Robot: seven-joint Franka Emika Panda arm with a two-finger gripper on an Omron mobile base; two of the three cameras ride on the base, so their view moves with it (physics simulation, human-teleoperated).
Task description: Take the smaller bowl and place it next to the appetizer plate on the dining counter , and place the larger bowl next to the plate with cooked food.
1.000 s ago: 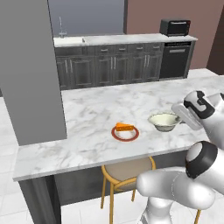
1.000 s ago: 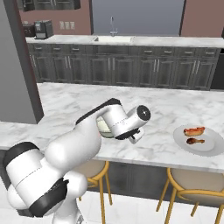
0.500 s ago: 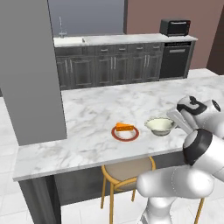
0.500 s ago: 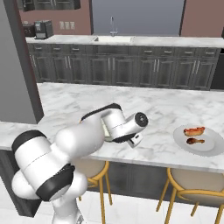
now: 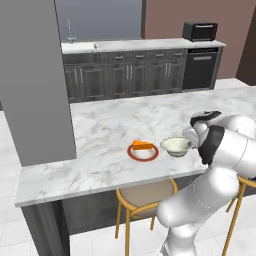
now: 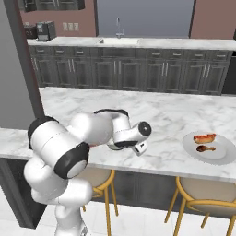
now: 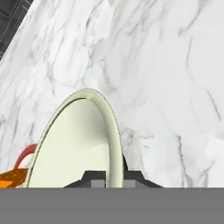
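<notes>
Gripper (image 7: 113, 177) of the white arm sits closed on the rim of the small shallow cream-white bowl with pale greenish inside (image 5: 176, 146), the dark fingertips (image 7: 94, 178) pinching its near edge in the hand view. That bowl is held low over the long white grey-veined marble dining counter (image 5: 100, 125), just beside the small round red-orange-rimmed appetizer plate bearing an orange wedge (image 5: 143, 151), on that plate's right in the left base view; whether bowl and plate touch cannot be told. Further right along the same counter, well apart from the bowl, lies the large white round plate with reddish-brown cooked food pieces (image 6: 207, 146). Beyond the counter runs a dark grey cabinet-lined kitchen worktop (image 5: 135, 46) carrying a black toaster oven (image 5: 200, 31).
</notes>
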